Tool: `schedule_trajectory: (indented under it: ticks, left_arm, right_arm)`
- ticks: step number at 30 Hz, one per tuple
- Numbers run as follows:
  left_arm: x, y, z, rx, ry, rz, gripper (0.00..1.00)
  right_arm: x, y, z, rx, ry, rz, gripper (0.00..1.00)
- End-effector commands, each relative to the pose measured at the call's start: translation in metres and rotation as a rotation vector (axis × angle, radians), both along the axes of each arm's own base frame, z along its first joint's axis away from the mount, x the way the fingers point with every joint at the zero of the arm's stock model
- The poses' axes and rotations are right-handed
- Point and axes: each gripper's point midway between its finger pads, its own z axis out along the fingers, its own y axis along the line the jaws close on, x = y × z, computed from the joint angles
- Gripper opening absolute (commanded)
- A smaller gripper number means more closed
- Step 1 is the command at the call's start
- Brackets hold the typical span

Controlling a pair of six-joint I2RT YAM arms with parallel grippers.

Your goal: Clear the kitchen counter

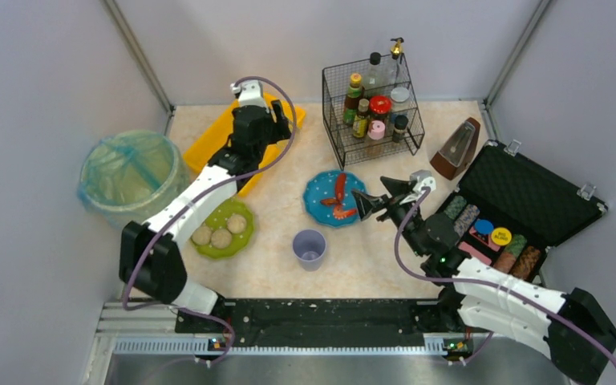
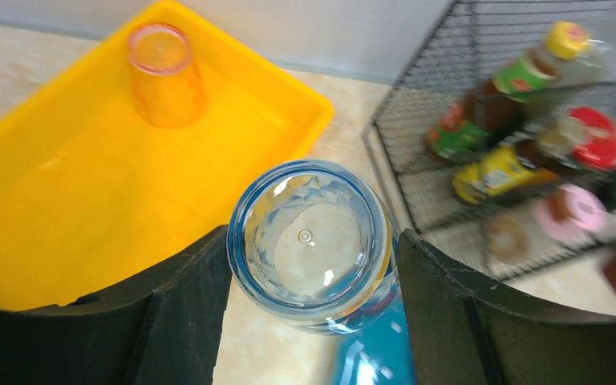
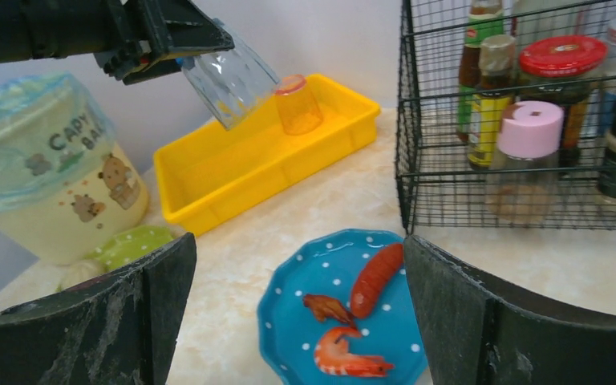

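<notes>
While the left gripper holds a clear glass by the yellow tray, the right gripper gapes wide.

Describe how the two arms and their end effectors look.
Both the left arm and right arm have white shells on black joints, each trailed by a looping purple cable. The left end effector and right end effector have broad, black, wedge-shaped fingers.

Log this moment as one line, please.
left gripper: shut on glass, tilted near yellow tray | right gripper: open, by blue plate | counter: not cleared
</notes>
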Motion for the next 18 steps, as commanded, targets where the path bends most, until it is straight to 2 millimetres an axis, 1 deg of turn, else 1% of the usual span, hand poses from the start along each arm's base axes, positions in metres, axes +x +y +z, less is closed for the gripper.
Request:
schedule_trajectory:
  ticks: [1,6,8,9,14,16,18]
  left_arm:
    - [0.051,0.038,0.035,0.128,-0.134,0.180,0.02]
    - [0.101,0.067,0.030,0.221,-0.132,0.272,0.02]
    - [0.120,0.083,0.023,0.257,-0.124,0.309,0.02]
    - [0.129,0.089,0.026,0.262,-0.132,0.323,0.02]
    - [0.169,0.120,0.018,0.272,-0.138,0.355,0.04]
    - [0.183,0.129,0.015,0.272,-0.141,0.354,0.05]
    - [0.195,0.133,0.011,0.277,-0.148,0.345,0.08]
  right_arm:
    - [0.005,-0.023,-0.004,-0.106,-0.015,-0.107,0.98]
    - [0.007,-0.027,-0.007,-0.158,-0.020,-0.127,0.98]
    - [0.008,-0.028,-0.010,-0.179,-0.019,-0.136,0.99]
    - [0.009,-0.028,-0.012,-0.186,-0.018,-0.140,0.99]
    - [0.012,-0.029,-0.017,-0.215,-0.016,-0.151,0.99]
    - [0.013,-0.029,-0.019,-0.222,-0.011,-0.155,0.99]
    - [0.013,-0.029,-0.021,-0.224,-0.010,-0.155,0.99]
